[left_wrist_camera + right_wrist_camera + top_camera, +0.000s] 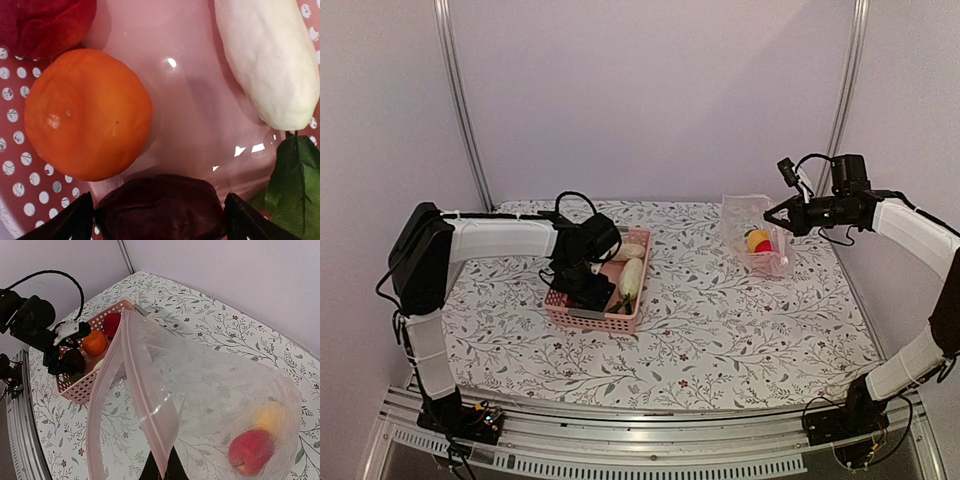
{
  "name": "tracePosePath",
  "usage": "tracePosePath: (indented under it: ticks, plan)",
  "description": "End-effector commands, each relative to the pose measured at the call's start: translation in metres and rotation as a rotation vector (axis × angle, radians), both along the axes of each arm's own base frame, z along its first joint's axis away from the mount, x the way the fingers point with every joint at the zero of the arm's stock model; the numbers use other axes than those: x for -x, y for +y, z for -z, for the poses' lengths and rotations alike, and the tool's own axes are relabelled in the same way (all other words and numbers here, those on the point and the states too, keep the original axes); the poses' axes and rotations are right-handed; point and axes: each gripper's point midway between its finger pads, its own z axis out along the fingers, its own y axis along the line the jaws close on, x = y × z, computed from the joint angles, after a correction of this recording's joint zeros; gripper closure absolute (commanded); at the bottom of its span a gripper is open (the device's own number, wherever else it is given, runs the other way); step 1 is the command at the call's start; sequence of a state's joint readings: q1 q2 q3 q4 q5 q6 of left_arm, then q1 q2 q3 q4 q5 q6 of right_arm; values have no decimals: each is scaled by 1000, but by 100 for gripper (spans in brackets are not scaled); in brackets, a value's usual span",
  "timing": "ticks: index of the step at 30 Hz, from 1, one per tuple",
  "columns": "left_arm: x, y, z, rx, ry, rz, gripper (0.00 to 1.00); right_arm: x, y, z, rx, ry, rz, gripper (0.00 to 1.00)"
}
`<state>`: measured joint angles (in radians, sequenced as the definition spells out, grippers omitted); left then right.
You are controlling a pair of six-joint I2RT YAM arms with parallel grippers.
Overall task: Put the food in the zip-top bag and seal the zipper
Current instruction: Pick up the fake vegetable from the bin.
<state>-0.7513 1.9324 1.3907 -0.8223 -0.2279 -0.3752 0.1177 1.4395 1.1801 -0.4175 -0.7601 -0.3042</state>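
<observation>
Table (720,330): floral cloth, flat. Plenty of open cloth between the two work spots.

Bag (210,390): far right, resting on the cloth, held up by one edge of its mouth. The mouth gapes and faces left, toward the basket. The zipper (145,390) is unsealed; its two strips stand well apart. Inside, at the bottom, are the lemon (270,417) and a red fruit (250,450), touching.

Basket (610,322): centre-left, well apart from the bag. It holds the rest of the food: two radishes (272,60), orange (87,112), a second red fruit (45,22) and the maroon piece (160,207).

Right gripper (161,471): clamped on the bag's mouth edge at the strip, holding it up. It is the nearer arm to the bag, and it is occupied.

Left gripper (160,220): down inside the basket with its jaws wide, and I judge it holds nothing yet. It is the only arm near the loose food.

Key relation: the maroon piece lies directly between the left fingers (75,222), on the basket floor. Its long axis runs from finger to finger, so closing would pinch it by its ends. I cannot tell whether the pads touch it. The orange sits just beside it on one side and a radish leaf (292,175) on the other, so room is tight.

Judgement: pick under way, two items bagged. The carry goes right and slightly far, to the open mouth.
</observation>
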Motion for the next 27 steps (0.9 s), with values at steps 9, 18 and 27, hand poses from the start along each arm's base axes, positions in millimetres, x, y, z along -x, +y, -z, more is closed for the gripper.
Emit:
tracePosePath:
  ticks: [9, 18, 27]
  plan:
    - [-39, -6, -40, -65, -99, 6, 9, 3, 1, 0, 3, -10, -7, 100]
    - [-66, 2, -30, -152, -119, -21, 2, 3, 0, -2, 6, -15, -2, 100]
    - [-70, 15, -3, -216, -87, -34, 3, 4, 1, 0, 2, -9, -7, 100]
